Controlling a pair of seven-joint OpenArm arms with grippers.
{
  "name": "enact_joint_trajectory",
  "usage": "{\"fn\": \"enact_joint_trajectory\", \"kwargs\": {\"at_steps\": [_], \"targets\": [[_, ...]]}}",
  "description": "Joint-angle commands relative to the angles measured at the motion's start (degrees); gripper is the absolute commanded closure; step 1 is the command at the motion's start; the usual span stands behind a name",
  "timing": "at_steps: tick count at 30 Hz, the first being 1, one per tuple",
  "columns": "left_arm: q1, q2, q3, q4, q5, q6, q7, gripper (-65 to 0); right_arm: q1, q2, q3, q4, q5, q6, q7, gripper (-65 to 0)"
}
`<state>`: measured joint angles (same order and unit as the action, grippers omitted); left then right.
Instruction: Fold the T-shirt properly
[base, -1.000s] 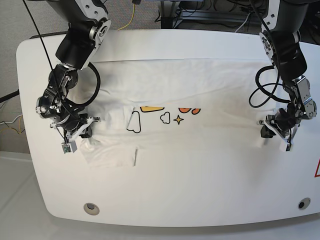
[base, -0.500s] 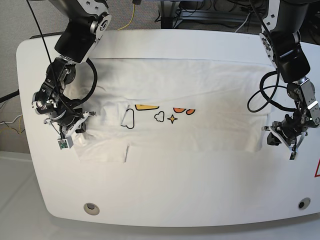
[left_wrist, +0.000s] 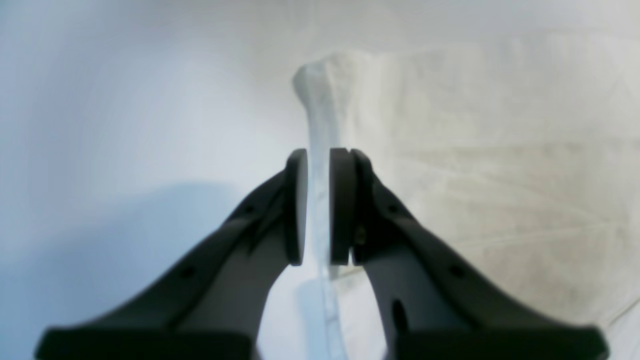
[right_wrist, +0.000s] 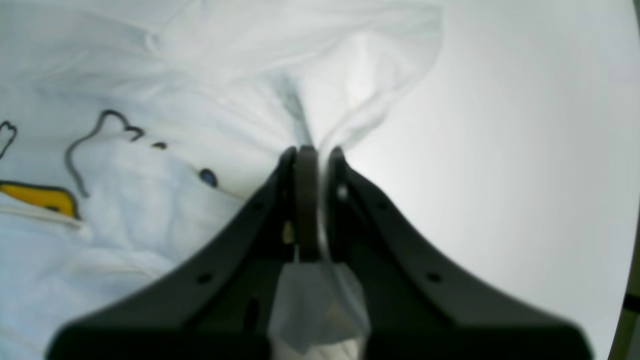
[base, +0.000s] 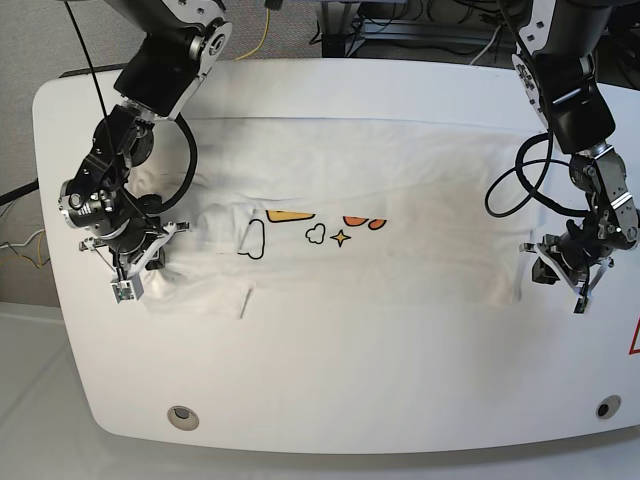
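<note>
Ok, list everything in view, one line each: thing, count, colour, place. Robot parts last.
T-shirt: one, white with black-outlined clouds and orange and yellow prints, spread across the middle of the table, partly folded.
Table: one, glossy white, under everything.
Round holes: two, dark, near the table's front corners.
Cables: several, yellow, black and white, behind the table's far edge.
Right end effector: one, black, at the shirt's edge on the base view's left, shut on a pinch of fabric.
Left end effector: one, black, at the shirt's opposite edge, nearly shut and empty.

No readable text, only cloud and star prints on T-shirt (base: 350, 215)
</note>
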<state>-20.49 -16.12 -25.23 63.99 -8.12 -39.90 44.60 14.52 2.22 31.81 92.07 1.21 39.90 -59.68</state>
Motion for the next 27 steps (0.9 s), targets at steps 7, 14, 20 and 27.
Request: {"fn": "enact_joint_trajectory", "kwargs": {"at_steps": [7,14,20,27], "targets": [[0.0,-1.0,-0.2,0.9,-0.7,-0.1,-4.7,-8.2,0.5,-0.4,-0.3,0.9,0.8,0.1,1.0,0.0],[0.3,-1.0,-0.3,0.1,-0.8,-0.1,-7.4,-31.5,0.2,-0.6,-1.3,0.9,0.8,0.1,1.0,0.0],[-0.1,-1.0,-1.5,-3.9,-1.0,-0.1,-10.8,-52.0,0.1,-0.6,-3.2,1.0,0.8,0.1,1.0,0.0],[-4.9,-1.0,-2.0,-13.4,-1.0,-0.1,-13.3,-52.8,0.0,-0.6,-3.3,1.0,0.8,0.1,1.0,0.0]]}}
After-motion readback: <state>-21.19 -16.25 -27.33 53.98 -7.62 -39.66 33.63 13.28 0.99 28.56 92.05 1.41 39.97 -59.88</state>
